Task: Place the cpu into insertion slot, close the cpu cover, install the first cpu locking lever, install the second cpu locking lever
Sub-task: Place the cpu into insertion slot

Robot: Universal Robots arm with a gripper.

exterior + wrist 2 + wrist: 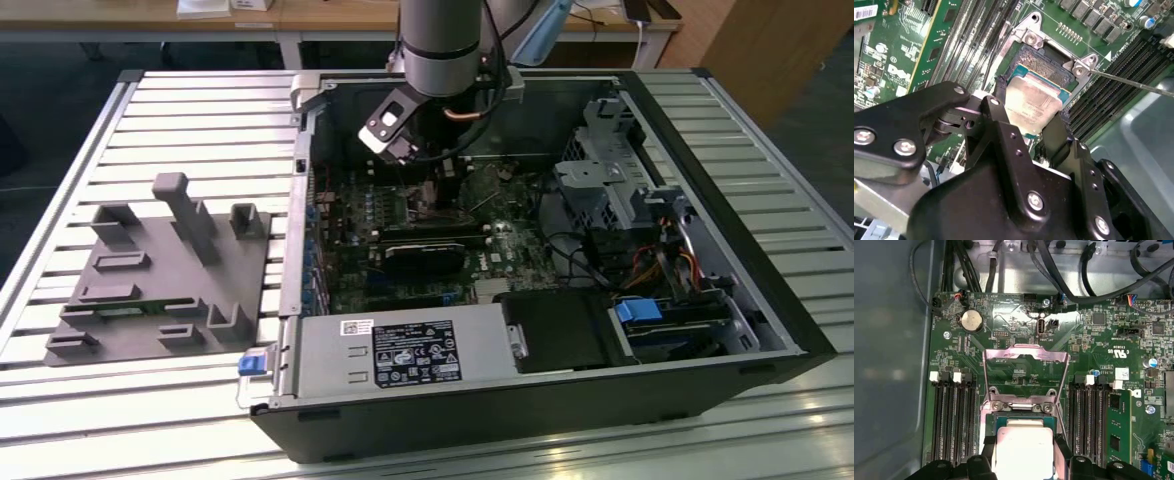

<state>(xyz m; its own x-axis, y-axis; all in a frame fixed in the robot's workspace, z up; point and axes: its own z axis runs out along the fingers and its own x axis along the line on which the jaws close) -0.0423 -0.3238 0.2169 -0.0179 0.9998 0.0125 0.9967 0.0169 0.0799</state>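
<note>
In both wrist views the cpu (1035,100) (1023,445), a flat square chip with a silvery-grey top, sits between my two black fingers (1000,107). My gripper (1030,119) (1023,462) is shut on it, one finger on each side. The chip hangs just over the insertion slot (1050,59) (1000,421), a silver-rimmed socket in the green board, and covers most of its dark centre. The cpu cover (1026,354) stands swung open beyond the socket. A thin locking lever (1134,83) juts out from the socket's corner. In the exterior view my gripper (430,192) reaches down inside the computer case (747,330).
Long black memory slots (951,415) (1091,415) flank the socket on both sides. Black cables (1094,287) run along the case wall past the board. A grey fixture block (160,270) lies on the slatted table at the exterior view's left. A power supply (400,355) fills the case's near corner.
</note>
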